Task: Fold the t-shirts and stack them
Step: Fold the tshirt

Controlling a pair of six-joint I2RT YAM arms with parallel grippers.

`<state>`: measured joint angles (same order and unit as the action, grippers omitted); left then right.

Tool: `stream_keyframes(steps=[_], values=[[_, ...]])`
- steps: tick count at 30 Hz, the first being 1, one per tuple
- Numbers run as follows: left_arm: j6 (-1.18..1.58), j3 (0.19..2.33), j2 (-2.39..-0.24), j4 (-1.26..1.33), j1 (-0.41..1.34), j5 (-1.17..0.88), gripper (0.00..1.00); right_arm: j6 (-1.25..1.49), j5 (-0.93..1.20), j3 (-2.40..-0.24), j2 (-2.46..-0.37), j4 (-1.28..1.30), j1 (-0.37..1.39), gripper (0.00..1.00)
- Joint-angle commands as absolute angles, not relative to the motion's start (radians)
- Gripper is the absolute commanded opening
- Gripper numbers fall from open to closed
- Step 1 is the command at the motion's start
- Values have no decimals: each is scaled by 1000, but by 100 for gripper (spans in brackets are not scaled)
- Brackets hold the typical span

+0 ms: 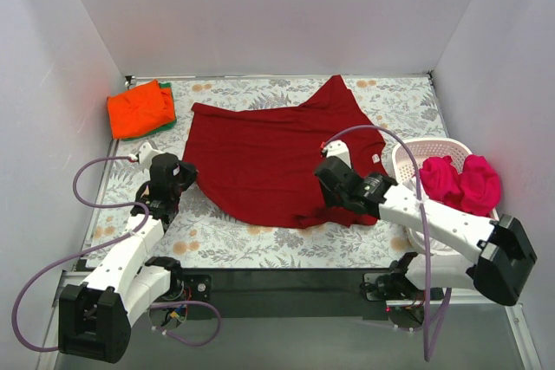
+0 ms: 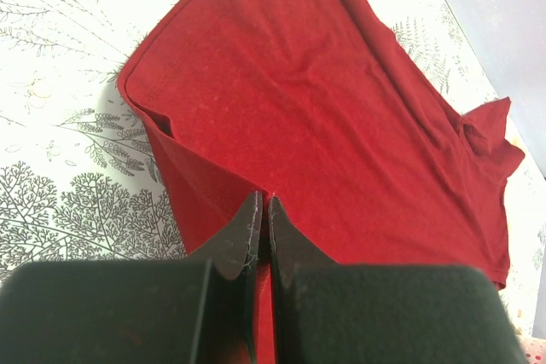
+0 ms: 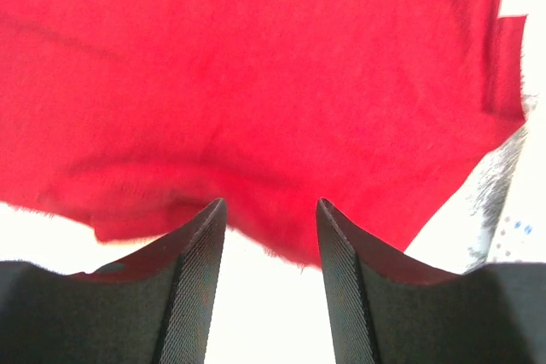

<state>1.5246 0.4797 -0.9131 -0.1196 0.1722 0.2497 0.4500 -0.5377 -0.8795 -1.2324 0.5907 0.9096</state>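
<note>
Overhead, a large dark crimson t-shirt [image 1: 277, 158] of soft cloth lies spread over the middle of a table covered in a white floral-print sheet [image 1: 217, 244]. One corner of it peaks toward the far edge.

The left gripper [image 1: 186, 172] sits at the shirt's left edge. In the left wrist view its jaws are pressed together at the tips [image 2: 261, 204], with a raised fold of the crimson cloth [image 2: 341, 108] pinched between them. A thin red line shows in the seam between the two black fingers.

The right gripper [image 1: 329, 188] is over the shirt's near right part, and from above its body hides its own fingertips. In the right wrist view its jaws stand apart [image 3: 271, 210], with the shirt's hem [image 3: 256, 83] lying across the gap. That view is blurred, so I cannot tell whether the fingers [image 3: 200, 270] touch the cloth.

At the far left corner a folded bright orange t-shirt [image 1: 139, 110] rests on a green t-shirt [image 1: 170, 101], of which only a narrow strip shows.

On the right, a white slotted plastic basket [image 1: 408, 152] holds bunched magenta-pink cloth [image 1: 460, 181]. How many garments that is cannot be made out. The right arm covers the basket's near side.
</note>
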Motion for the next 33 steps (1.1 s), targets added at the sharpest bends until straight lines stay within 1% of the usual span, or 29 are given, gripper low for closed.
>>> stream_keyframes(steps=[1,4,7,13,16,20,24,30,33], values=[[1506,514,-913,-101,169,252,0,529,-474,-835,-1135,644,954,43],[1506,511,-922,-94,169,242,0,603,-387,-772,-1045,644,976,45],[1505,509,-928,-92,169,242,0,664,-353,-695,-979,640,980,46],[1505,500,-928,-84,167,224,0,755,-431,-614,-982,611,968,54],[1505,495,-925,-80,169,218,0,747,-420,-577,-989,522,917,57],[1505,489,-920,-78,170,216,0,724,-414,-539,-974,450,865,57],[1503,489,-922,-75,169,216,0,704,-361,-509,-969,414,804,57],[1503,488,-922,-77,170,212,0,696,-334,-468,-953,361,763,57],[1502,486,-922,-75,169,212,0,686,-315,-451,-953,338,744,55]])
